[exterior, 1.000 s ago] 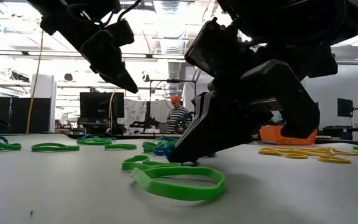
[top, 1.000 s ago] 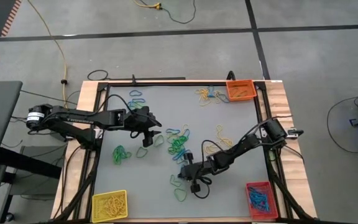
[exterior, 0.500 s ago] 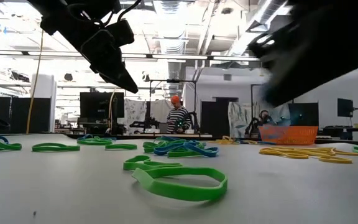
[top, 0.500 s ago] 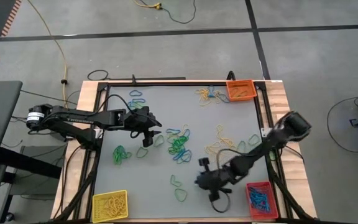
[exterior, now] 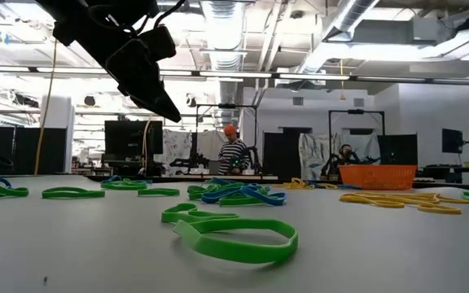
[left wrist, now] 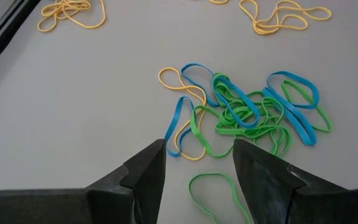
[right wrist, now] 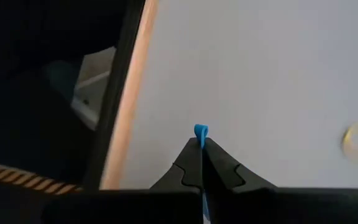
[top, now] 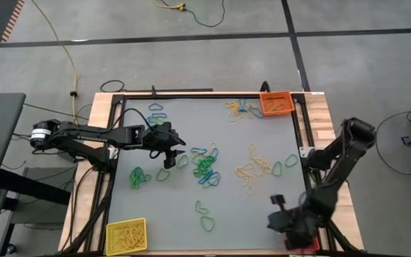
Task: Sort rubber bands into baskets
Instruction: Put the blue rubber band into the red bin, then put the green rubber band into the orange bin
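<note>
You have a blue rubber band (right wrist: 201,131) pinched in the right gripper (right wrist: 201,144). Loose rubber bands (top: 205,165) lie tangled mid-table. Orange basket (top: 276,103) sits at one corner, yellow basket (top: 125,234) at another, holding yellow bands.

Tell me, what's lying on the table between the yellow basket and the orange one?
In the high view, between the yellow basket and the orange basket lies the central tangle of green and blue rubber bands.

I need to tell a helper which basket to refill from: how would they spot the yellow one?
Start at the grey table framed in wood. Go to the corner on the left arm's side, nearest the picture's bottom in the high view; the yellow basket sits there. It alone is yellow and holds yellow bands; the orange basket sits at the opposite corner.
</note>
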Robot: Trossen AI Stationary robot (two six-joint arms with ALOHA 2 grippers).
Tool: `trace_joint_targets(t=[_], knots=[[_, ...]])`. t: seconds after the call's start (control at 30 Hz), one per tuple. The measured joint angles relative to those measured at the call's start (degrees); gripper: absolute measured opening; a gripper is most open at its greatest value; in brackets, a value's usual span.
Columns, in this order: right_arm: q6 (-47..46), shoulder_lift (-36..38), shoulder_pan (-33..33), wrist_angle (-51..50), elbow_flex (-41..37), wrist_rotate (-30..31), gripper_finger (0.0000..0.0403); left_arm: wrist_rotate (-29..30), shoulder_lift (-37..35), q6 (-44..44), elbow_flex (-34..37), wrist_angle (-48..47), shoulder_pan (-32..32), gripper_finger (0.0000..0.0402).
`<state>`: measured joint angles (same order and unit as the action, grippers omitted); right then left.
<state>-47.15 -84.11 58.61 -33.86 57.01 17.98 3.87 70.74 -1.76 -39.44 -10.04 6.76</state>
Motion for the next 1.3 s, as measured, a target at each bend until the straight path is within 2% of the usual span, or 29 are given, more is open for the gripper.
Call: trace_joint_targets(t=[0.2, 0.4, 0.57, 0.73, 0.87, 1.17, 1.3], knots=[[-17.35, -0.05, 8.23, -5.56, 0.0, -0.02, 0.0023, 0.01, 0.0, 0.0, 0.0, 0.0, 0.0, 0.0178], [-30.64, -1.46, 13.7, -8.68, -0.06, -0.09, 0.0027, 0.01, 0.0, -0.02, 0.0, 0.0, 0.0, 0.0178], [-38.24, -1.47, 16.2, -8.99, -0.31, -0.07, 0.0038, 0.01, 0.0, 0.0, 0.0, 0.0, 0.0, 0.0178], [-41.45, -1.47, 16.83, -9.82, -0.31, -0.03, 0.0048, 0.01, -0.02, 0.0, 0.0, -0.02, 0.0, 0.0178], [-41.99, -1.47, 16.63, -10.77, -0.31, -0.02, 0.0079, -0.01, 0.0, 0.0, 0.0, -0.01, 0.0, 0.0178], [-44.39, -1.47, 16.63, -12.62, -0.31, -0.01, 0.0198, 0.01, 0.0, 0.0, 0.0, -0.02, 0.0, 0.0178], [-44.4, -1.47, 16.63, -12.64, -0.31, -0.02, 0.0229, 0.01, 0.0, 0.0, 0.0, -0.02, 0.0, 0.0178]])
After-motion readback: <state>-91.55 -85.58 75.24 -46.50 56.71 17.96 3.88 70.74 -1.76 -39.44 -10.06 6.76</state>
